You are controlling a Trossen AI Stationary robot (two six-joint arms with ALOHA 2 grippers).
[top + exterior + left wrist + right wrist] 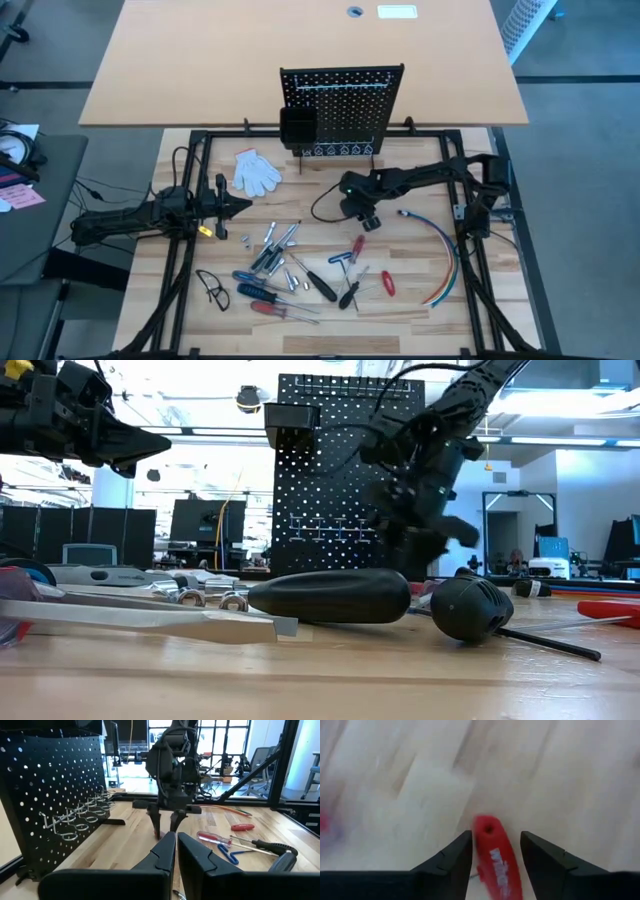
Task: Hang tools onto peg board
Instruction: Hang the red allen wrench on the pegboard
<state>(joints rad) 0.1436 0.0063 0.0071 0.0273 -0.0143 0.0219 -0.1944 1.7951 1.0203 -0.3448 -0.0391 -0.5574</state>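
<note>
Glossy red shaftless tool (494, 855) between right pincer's (492, 851) spread matte fingers.

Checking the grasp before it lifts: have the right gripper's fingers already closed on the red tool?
No. In the right wrist view the red tool lies between the right gripper's fingers with bare table showing on both sides.

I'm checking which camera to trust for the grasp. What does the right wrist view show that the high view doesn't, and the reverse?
Only the right wrist view shows the red shaftless tool lying between the right gripper's open fingers, apart from both. Only the high view shows the peg board, white glove, the tools scattered on the table and the left gripper, shut, waiting at the left. Both show the wooden table.
</note>
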